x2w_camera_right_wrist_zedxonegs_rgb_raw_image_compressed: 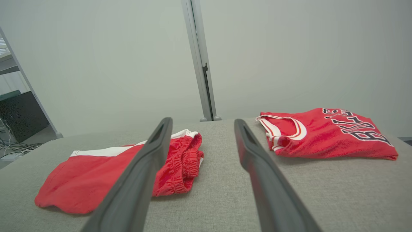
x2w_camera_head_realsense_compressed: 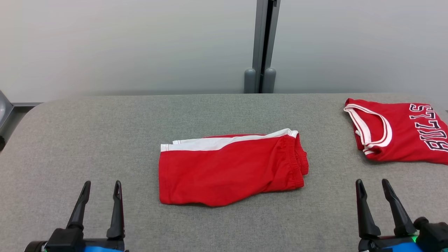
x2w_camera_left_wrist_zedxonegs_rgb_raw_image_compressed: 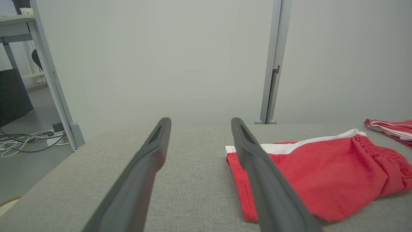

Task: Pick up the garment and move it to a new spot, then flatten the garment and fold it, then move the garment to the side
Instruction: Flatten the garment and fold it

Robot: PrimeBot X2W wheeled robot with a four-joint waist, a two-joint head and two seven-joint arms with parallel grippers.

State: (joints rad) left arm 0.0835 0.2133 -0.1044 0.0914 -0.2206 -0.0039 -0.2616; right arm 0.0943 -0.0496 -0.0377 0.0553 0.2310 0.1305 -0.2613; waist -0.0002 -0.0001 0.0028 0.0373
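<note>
The red shorts (x2w_camera_head_realsense_compressed: 227, 168) lie in the middle of the grey tabletop (x2w_camera_head_realsense_compressed: 105, 133), about midway between its left and right edges, folded over into a compact rectangle. A white stripe (x2w_camera_head_realsense_compressed: 217, 142) runs along their far side, and the gathered elastic waistband (x2w_camera_head_realsense_compressed: 297, 161) is bunched at the end toward the right edge. A red jersey (x2w_camera_head_realsense_compressed: 402, 136) rests well apart from them near the far right corner. The left gripper (x2w_camera_head_realsense_compressed: 102, 183) hovers by the near edge toward the left corner and the right gripper (x2w_camera_head_realsense_compressed: 371, 182) by the near edge toward the right corner. Each has its 2 fingers spread wide, holds nothing and is clear of the cloth. The shorts look light, thin and limp, so the fold would likely slip apart if they were lifted by 1 layer alone. The safer hold seems to be a pinch through all layers at both ends together: the thick waistband for the right gripper, and the hem end toward the left edge for the left gripper. The waistband gives more to grip, while the smooth fabric elsewhere may slide between the fingers.
</note>
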